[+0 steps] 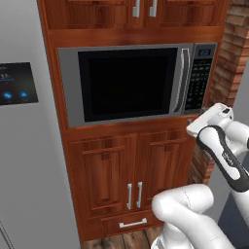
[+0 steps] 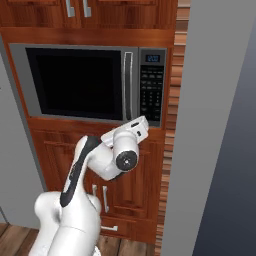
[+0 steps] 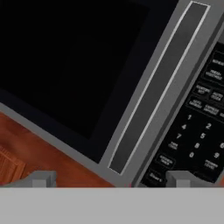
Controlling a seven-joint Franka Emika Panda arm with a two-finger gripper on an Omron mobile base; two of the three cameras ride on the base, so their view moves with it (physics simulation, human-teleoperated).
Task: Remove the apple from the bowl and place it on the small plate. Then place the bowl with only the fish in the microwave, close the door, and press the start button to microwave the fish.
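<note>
Two fingertips spread wide, nothing between; hand close before lower right corner of microwave, by keypad. Door shut, handle upright. Wooden cabinets below.

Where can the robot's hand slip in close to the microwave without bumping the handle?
The free patch looks like the flat black window of the door, left of the handle, and the bare wood strip under the microwave. It gets crowded on the right, where the handle stands right beside the keypad. The open hand hovers near that lower corner.
</note>
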